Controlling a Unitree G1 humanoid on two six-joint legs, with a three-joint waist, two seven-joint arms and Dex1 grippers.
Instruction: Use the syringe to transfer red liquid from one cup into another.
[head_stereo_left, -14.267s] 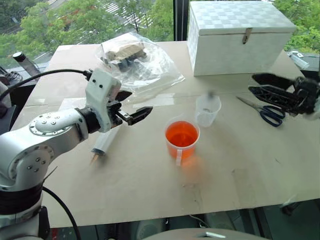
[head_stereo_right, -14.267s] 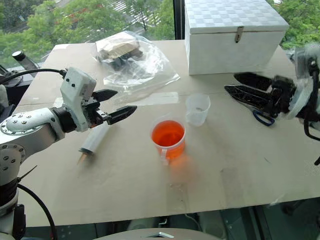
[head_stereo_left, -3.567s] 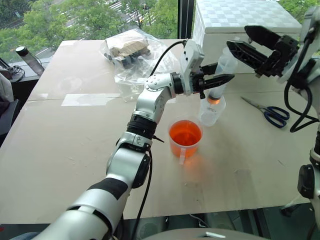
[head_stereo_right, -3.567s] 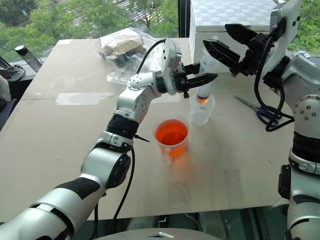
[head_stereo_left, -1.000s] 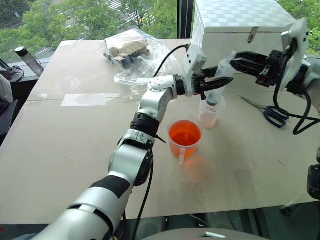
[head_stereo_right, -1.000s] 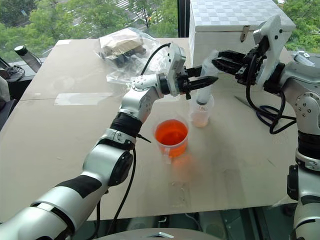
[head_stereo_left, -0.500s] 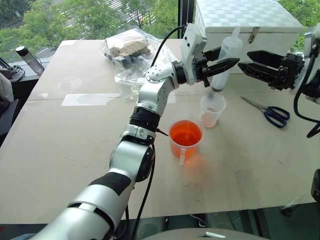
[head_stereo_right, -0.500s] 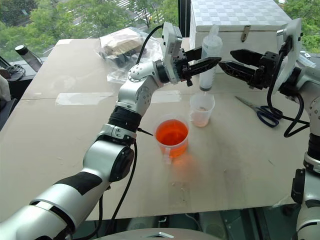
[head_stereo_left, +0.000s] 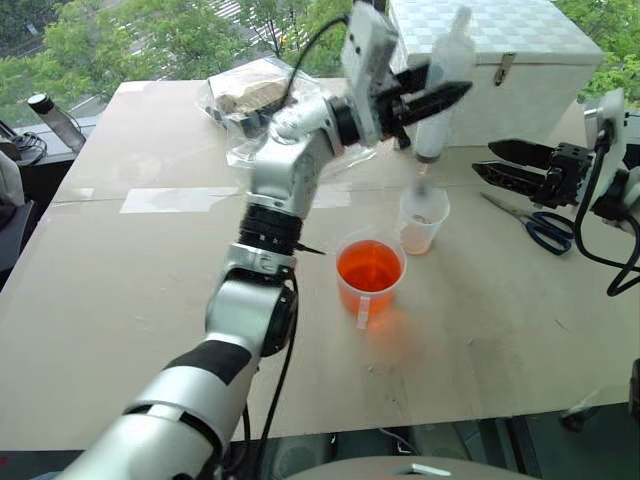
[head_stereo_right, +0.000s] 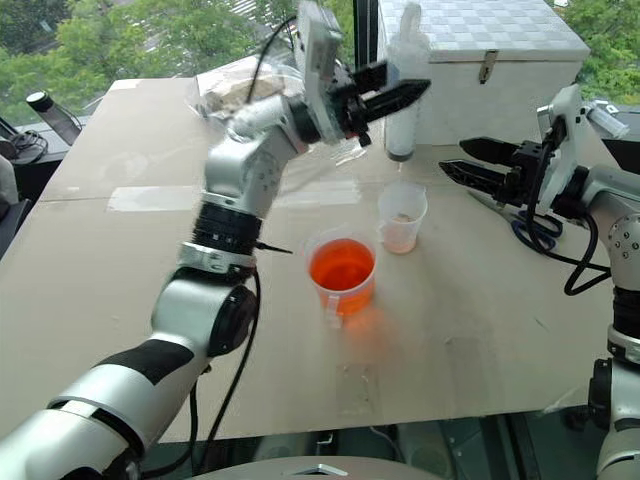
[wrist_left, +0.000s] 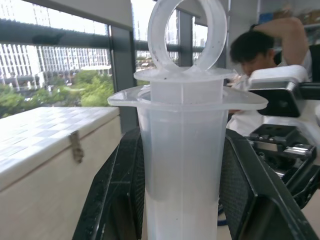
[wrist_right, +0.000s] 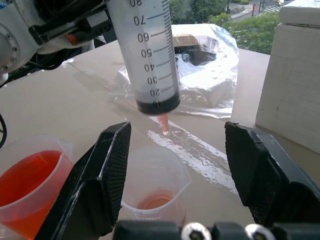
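My left gripper is shut on the syringe and holds it upright, high above the table. Its plunger ring is pushed down close to the barrel. The orange-tinged tip hangs clear above the smaller colourless cup, which has a little red liquid at its bottom. The wider beaker with orange-red liquid stands just in front and left of that cup. My right gripper is open and empty to the right of the cup, pointing left.
A white box stands at the back right and a clear plastic bag with items at the back. Blue scissors lie at the right, under my right arm. A person sits in the background.
My left gripper has lifted the syringe up out of the smaller cup. My right gripper has let go of the plunger top, opened, and drawn back to the right and lower.
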